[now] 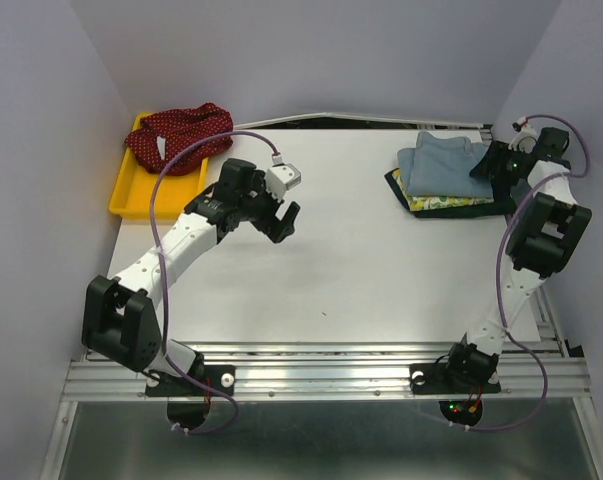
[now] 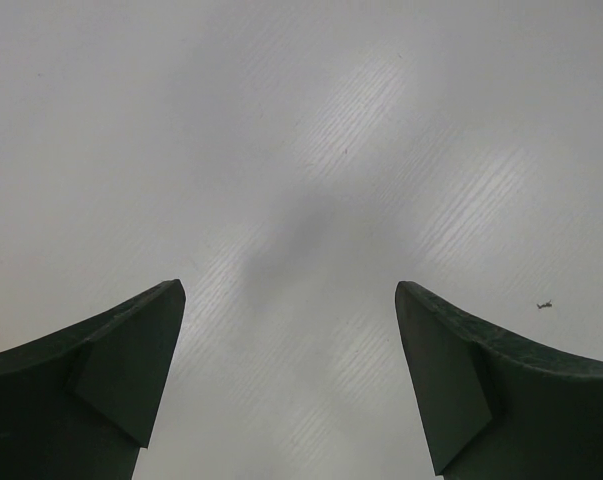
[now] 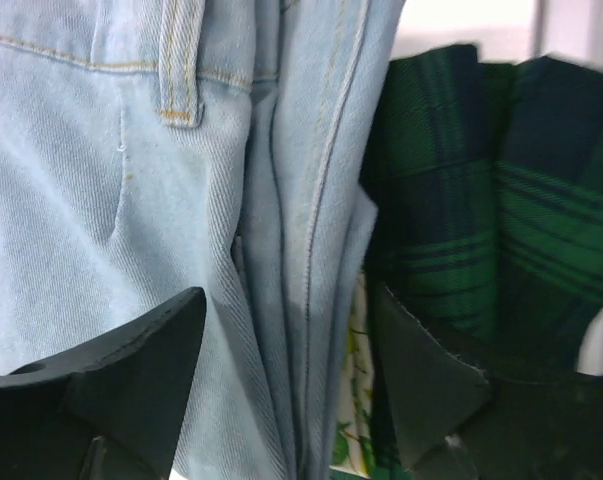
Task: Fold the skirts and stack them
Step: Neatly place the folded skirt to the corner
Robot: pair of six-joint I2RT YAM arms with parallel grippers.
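A folded light-blue denim skirt (image 1: 443, 160) tops a stack at the back right, over a lemon-print skirt (image 1: 436, 203) and a dark green one (image 1: 486, 208). My right gripper (image 1: 488, 163) is down at the stack's right edge. In the right wrist view its jaws (image 3: 288, 293) stand apart, with the denim's folded edge (image 3: 281, 200) between them, the green plaid (image 3: 481, 200) by the right finger and a strip of lemon print (image 3: 353, 400) below. A red white-dotted skirt (image 1: 181, 130) lies crumpled on the tray. My left gripper (image 1: 286, 222) hangs open over bare table (image 2: 301, 200), empty.
A yellow plastic tray (image 1: 131, 195) sits at the back left corner under the red skirt. Grey walls close in the table on the left, back and right. The metal rail (image 1: 321, 365) with both arm bases runs along the near edge.
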